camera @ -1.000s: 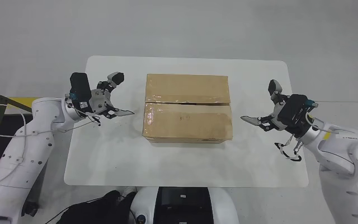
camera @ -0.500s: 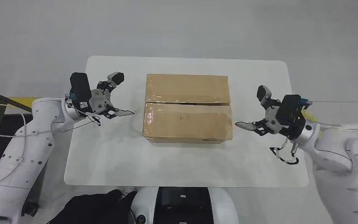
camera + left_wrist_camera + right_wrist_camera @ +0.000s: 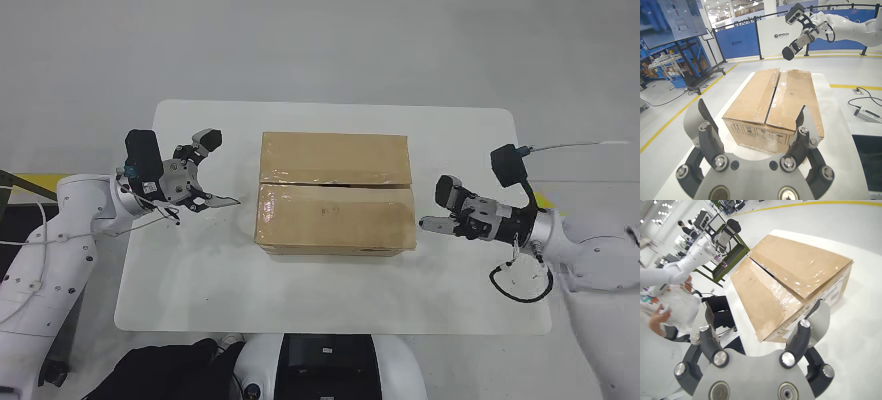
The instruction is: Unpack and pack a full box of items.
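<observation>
A closed cardboard box [image 3: 335, 193] with shiny tape along its top seam stands in the middle of the white table [image 3: 200, 290]. My left gripper [image 3: 213, 168] hangs open beside the box's left end, a short gap away, with nothing between its fingers. In the left wrist view the box [image 3: 776, 106] lies ahead of the open left gripper [image 3: 751, 111]. My right gripper [image 3: 437, 205] is open close to the box's right end, rolled on its side. In the right wrist view the box [image 3: 791, 279] sits just beyond the open right gripper [image 3: 762, 309].
The table's front strip [image 3: 330, 300] and back strip lie bare on either side of the box. A person sits past the table's near edge [image 3: 677, 306]. A green-framed stand [image 3: 730, 255] is on the floor beyond the left end.
My right gripper has moved in toward the box's right end and rolled over, wrist camera now toward the table's far side. The left arm and the box have stayed still.
</observation>
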You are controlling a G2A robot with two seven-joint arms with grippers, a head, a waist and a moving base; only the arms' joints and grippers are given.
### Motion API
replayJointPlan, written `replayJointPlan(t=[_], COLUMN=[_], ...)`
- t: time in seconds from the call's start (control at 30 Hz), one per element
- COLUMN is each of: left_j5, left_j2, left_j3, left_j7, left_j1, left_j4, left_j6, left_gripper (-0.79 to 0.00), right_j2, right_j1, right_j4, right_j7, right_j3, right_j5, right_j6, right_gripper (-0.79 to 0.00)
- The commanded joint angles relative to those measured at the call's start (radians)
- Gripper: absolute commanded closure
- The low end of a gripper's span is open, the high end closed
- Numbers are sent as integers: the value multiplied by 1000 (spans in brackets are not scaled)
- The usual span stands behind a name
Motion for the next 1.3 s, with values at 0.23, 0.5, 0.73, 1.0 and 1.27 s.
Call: replayJointPlan(t=[0.23, 0.5, 0.73, 1.0, 1.27], left_j5=[0, 0, 0, 0, 0], left_j2=[0, 0, 0, 0, 0], left_j3=[0, 0, 0, 0, 0], left_j7=[0, 0, 0, 0, 0], left_j1=[0, 0, 0, 0, 0], left_j4=[0, 0, 0, 0, 0], left_j6=[0, 0, 0, 0, 0], left_gripper=[-785, -785, -785, -785, -785], right_j2=[4, 4, 3, 4, -3], right_j1=[26, 26, 16, 63, 120], right_j4=[42, 42, 44, 116, 192], right_j7=[71, 71, 59, 143, 137], right_j3=[-8, -8, -18, -83, -149], right_j5=[116, 116, 128, 218, 264], right_j6=[50, 50, 77, 177, 197], right_gripper=[-785, -785, -785, -785, -785])
